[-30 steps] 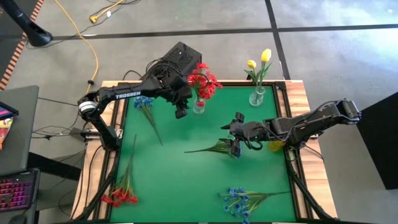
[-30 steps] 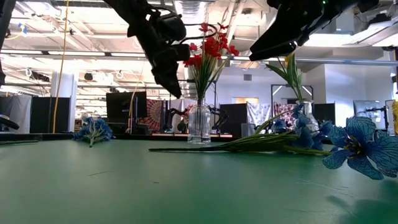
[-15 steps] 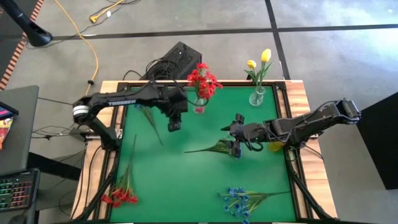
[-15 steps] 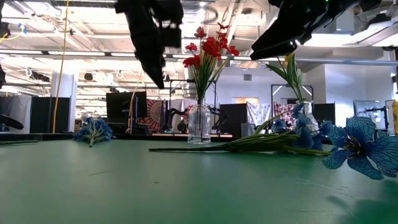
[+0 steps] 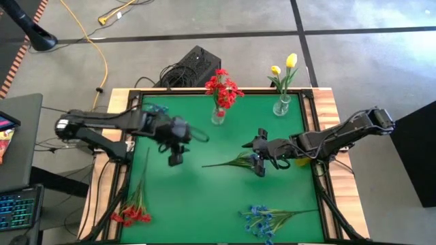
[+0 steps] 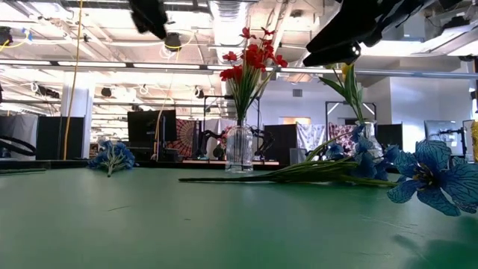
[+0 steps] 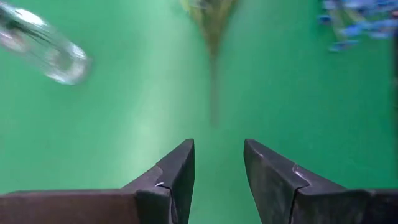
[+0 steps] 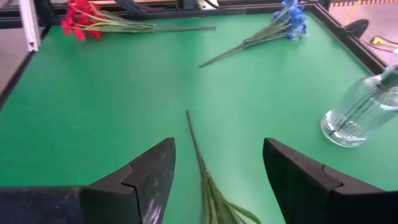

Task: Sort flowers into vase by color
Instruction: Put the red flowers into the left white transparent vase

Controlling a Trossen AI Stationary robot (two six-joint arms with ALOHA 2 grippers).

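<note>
Green cloth covers the table [image 5: 204, 197], and flowers lie all over it. Red flowers [image 5: 221, 87] stand in a glass vase [image 5: 217, 116] at the far edge. Yellow buds [image 5: 286, 64] stand in a second vase [image 5: 281, 106] near the far right corner.

More red blooms [image 5: 131, 216] lie at the near left corner. Blue blooms [image 5: 262, 219] lie near the front edge. Another blue spray [image 5: 156, 110] lies at the far left, and the left arm hides part of it.

The left gripper [image 5: 174, 159] hangs over the left half of the cloth. Its fingers [image 7: 177, 180] stand a little apart with only bare cloth between them. It holds nothing.

The right gripper [image 5: 259, 167] hangs over a leafy stem [image 5: 228, 162] lying flat in the middle. Its fingers [image 8: 152, 180] are spread wide, one on each side of the stem, but not touching it. The flower end of that stem is hidden under the gripper, so its colour cannot be told.

From table height, both arms are cut off at the top.
</note>
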